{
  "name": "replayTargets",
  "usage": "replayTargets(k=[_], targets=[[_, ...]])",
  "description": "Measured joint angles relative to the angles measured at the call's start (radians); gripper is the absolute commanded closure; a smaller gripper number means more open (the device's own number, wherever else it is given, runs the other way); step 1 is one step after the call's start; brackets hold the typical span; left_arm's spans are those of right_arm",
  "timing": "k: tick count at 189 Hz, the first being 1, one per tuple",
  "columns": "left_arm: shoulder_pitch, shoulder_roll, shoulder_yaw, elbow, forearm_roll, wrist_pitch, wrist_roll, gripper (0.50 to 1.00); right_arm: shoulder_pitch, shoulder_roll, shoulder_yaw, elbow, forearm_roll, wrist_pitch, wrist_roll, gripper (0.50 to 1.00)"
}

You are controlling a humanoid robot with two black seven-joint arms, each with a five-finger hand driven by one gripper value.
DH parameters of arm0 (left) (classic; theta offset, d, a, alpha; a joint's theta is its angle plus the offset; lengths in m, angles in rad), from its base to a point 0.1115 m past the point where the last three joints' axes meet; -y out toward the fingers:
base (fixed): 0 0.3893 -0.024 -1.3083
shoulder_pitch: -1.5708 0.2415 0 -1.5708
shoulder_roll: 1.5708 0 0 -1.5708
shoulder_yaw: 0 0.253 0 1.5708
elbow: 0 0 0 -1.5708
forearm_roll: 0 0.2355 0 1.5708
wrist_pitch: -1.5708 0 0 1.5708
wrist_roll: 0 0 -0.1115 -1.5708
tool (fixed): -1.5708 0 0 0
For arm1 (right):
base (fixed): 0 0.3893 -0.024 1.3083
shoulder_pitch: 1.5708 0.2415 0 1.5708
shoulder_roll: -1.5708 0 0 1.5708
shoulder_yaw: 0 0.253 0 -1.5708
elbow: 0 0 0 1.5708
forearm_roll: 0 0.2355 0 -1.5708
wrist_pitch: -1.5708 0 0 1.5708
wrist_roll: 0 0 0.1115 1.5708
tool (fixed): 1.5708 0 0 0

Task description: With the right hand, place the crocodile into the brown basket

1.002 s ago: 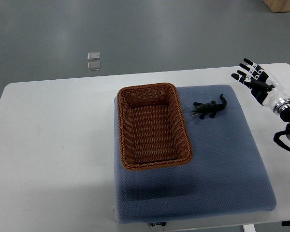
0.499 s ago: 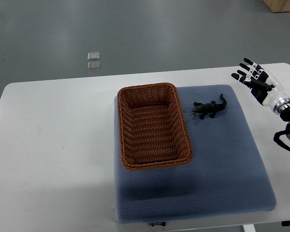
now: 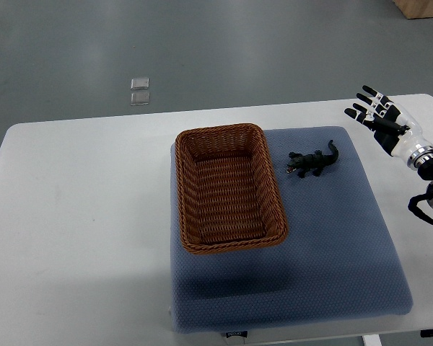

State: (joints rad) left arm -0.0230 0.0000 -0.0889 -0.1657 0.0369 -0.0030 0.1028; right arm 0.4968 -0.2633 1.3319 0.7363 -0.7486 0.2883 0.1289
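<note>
1. The right hand [image 3: 380, 120] hangs over the far right corner of the table [image 3: 79, 216], just off the right edge of the mat [image 3: 332, 245]. Its arm comes in from the right edge of the view.
2. The hand's fingers are spread and hold nothing. They point toward the far left.
3. The crocodile [image 3: 312, 163] lies on the mat, right of the basket [image 3: 178, 194] and near that basket's far right corner. It does not touch the rim. Its head points toward the basket and its tail curls up toward the far right.
4. The hand and the crocodile are well apart, with bare mat and table between them.
5. The basket sits on the left part of the mat with its long side running near to far. Nothing is in it.
6. The left arm is out of view.
7. By my reading the task has hardly begun, and nothing is grasped, lifted or placed.
8. What is left is the whole job. The hand must reach left and down to the crocodile, close on it, lift it, carry it a short way left over the rim and let go inside the basket.
9. The toy is small and low, so the fingers will likely need to come down close to the mat to catch it.
</note>
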Motion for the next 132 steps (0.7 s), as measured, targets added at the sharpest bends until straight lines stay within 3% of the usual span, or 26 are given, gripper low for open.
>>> replayTargets(k=[132], targets=[[0.0,0.0,0.0,0.0,0.0,0.0,0.0,0.5,-0.004,-0.001,-0.003,0.0,0.0,0.0,0.0,0.568]])
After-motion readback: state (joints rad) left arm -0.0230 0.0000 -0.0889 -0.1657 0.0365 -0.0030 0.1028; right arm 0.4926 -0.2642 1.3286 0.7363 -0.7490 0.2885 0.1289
